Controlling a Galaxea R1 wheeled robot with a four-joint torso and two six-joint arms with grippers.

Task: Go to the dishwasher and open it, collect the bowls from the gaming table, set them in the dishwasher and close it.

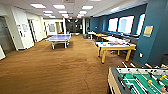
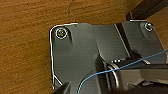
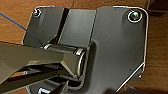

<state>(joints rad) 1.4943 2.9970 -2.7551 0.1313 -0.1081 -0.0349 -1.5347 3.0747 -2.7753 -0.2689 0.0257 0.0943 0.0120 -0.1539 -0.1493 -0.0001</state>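
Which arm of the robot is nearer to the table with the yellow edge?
Probably right. The gaming table stands ahead toward the robot's right, so the right arm is on its side, the left arm on the far side; both hang over carpet, well apart from it.

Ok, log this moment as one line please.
phase: driving | gaming table: ahead right, items on top | foosball table: near right | ping-pong table: ahead left | floor: brown carpet

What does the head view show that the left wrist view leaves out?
Head view alone: a long room with the yellow-edged gaming table holding small coloured items, a blue ping-pong table, a football table, teal walls and bright windows. Left wrist view alone: a close look at the robot's own dark plate and a thin blue cable. Both share the brown carpet.
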